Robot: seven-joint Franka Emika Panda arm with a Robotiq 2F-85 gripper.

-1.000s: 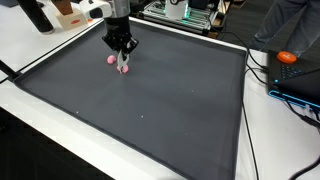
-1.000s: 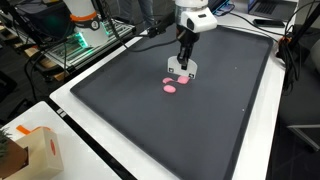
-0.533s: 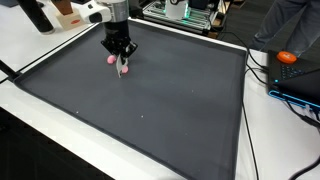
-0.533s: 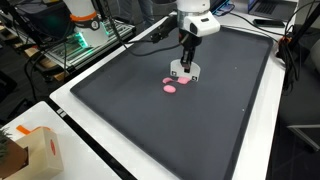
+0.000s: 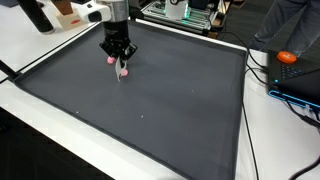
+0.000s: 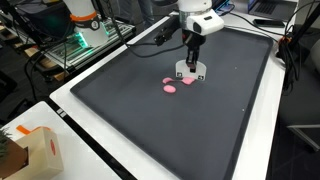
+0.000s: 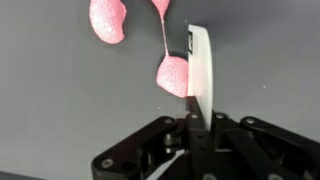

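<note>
My gripper (image 5: 118,52) (image 6: 190,60) hangs over the far part of a dark mat (image 5: 150,110) (image 6: 190,130). In the wrist view its jaws (image 7: 190,122) are shut on a thin white flat piece (image 7: 200,65) that points down at the mat; the piece also shows in both exterior views (image 5: 122,68) (image 6: 190,72). Pink blobs lie on the mat right by the tip of the piece (image 7: 173,75) (image 7: 107,20) (image 6: 170,89) (image 5: 111,59). Whether the piece touches the near blob cannot be told.
The mat lies on a white table (image 5: 40,130) (image 6: 90,140). An orange object (image 5: 287,57) and cables lie beside the mat. A cardboard box (image 6: 30,150) stands at a table corner. Racks of equipment (image 5: 185,12) (image 6: 70,40) stand behind the table.
My gripper has shifted a little sideways across the mat with the white piece in it. The pink blob nearest the piece has shifted a little too; the others have stayed in place.
</note>
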